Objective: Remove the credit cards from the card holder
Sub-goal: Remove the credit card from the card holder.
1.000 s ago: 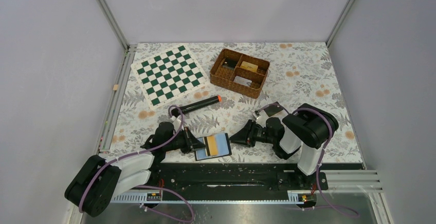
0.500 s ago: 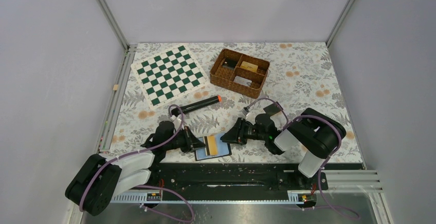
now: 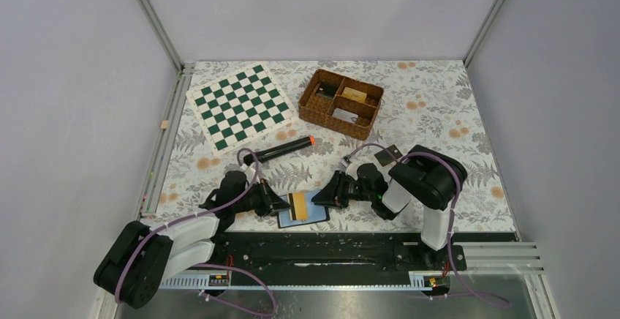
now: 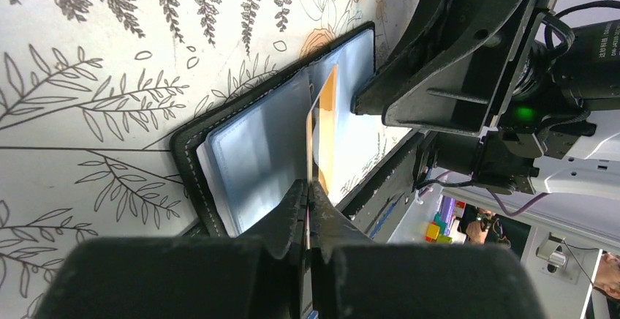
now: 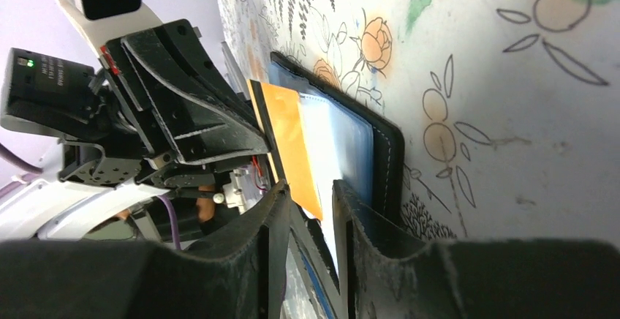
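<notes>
a robotics lab booth: plain grey walls [image 3: 322, 12] and aluminium mounting rails [image 3: 512, 250].

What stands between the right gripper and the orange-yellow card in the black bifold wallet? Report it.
Nothing visible does. The thin orange-yellow card stands up from the open black bifold wallet, one corner between the right gripper's parted fingers. The left gripper is shut on its opposite edge.

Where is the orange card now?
The orange card sits lower centre in the top view, tilted up from the open card holder, pinched by the left gripper, the right gripper opposite.
</notes>
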Controlling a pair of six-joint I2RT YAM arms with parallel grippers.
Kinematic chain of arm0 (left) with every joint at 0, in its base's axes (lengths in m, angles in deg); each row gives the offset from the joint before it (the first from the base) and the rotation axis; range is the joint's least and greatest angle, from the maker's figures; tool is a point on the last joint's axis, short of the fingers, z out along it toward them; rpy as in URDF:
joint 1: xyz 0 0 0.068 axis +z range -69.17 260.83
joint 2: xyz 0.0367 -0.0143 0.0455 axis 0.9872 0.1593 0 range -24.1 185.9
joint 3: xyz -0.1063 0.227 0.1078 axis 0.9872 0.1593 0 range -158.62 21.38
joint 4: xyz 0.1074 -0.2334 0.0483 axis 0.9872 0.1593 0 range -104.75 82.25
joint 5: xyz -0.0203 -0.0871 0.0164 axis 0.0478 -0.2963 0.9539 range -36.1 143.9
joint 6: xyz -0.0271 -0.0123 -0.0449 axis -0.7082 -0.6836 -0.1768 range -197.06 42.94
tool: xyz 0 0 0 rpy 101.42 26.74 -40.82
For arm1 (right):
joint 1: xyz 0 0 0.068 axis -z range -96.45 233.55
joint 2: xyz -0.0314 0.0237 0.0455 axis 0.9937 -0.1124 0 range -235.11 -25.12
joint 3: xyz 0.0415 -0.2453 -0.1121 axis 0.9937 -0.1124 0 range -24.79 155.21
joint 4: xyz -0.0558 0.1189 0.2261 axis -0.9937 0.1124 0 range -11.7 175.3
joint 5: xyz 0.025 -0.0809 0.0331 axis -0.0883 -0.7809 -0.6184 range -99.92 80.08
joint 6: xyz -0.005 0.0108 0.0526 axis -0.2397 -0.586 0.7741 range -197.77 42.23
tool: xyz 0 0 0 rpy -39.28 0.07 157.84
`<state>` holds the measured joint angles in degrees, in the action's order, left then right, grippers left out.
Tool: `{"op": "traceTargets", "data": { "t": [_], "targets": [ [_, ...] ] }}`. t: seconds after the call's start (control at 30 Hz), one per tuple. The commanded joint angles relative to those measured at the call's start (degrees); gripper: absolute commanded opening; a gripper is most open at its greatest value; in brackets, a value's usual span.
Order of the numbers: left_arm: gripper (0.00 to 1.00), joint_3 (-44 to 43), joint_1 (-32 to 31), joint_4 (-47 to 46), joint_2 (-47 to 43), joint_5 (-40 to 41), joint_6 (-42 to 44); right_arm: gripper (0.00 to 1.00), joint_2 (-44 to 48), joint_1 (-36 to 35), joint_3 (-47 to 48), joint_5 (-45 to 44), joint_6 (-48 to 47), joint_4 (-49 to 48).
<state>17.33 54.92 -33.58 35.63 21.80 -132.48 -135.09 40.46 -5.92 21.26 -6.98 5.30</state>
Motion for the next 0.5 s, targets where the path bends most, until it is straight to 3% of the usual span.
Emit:
{"op": "traceTargets", "data": {
  "t": [0.0,0.1,0.47],
  "targets": [
    [0.0,-2.04,0.73,1.73,-3.15,0.43,1.72,0.35,4.87,-0.49,-1.23,-3.62,-6.49,9.78],
    [0.0,-2.27,0.94,3.85,-5.09,0.49,2.09,0.36,7.46,-0.45,-0.71,-4.05,-8.24,13.64],
    [0.0,-1.22,1.35,5.95,-10.79,0.22,1.63,0.43,13.08,-0.84,0.35,0.78,-8.51,10.44]
  ]
}}
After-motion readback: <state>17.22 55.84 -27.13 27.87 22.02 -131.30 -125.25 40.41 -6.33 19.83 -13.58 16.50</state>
